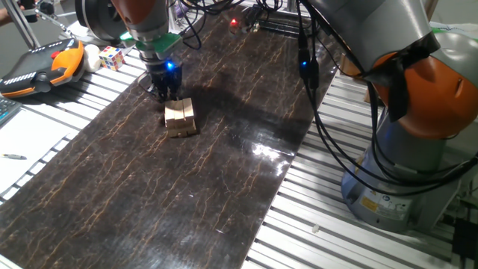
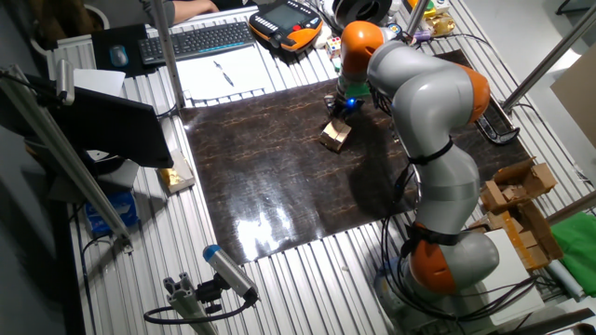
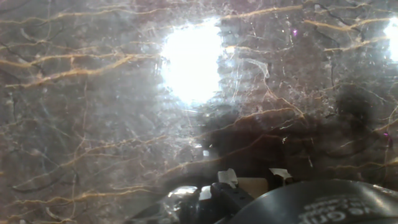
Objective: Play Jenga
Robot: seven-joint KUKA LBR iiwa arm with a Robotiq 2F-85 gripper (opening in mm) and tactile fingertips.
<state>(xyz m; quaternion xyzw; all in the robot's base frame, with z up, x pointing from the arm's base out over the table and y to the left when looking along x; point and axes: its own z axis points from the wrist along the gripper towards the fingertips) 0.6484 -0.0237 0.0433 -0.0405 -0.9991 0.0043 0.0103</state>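
Observation:
The Jenga stack [image 1: 180, 118] is a small cube of light tan wooden blocks on the dark marble-patterned mat [image 1: 224, 187]. It also shows in the other fixed view [image 2: 335, 136]. My gripper [image 1: 166, 90] hangs low over the mat just behind the stack, a blue light glowing on the hand; it also shows in the other fixed view [image 2: 339, 104]. In the hand view, two pale fingertips [image 3: 227, 177] sit at the bottom edge with a small tan patch [image 3: 252, 185] between them. I cannot tell whether they clamp it. The rest of that view is mat and glare.
A multicoloured puzzle cube [image 1: 112, 57], a white ball [image 1: 91, 56] and an orange-black teach pendant [image 1: 45, 66] lie off the mat's far left corner. The arm's base [image 1: 403, 179] stands to the right. A keyboard [image 2: 196, 39] and open cardboard boxes [image 2: 517, 191] lie on the slatted table.

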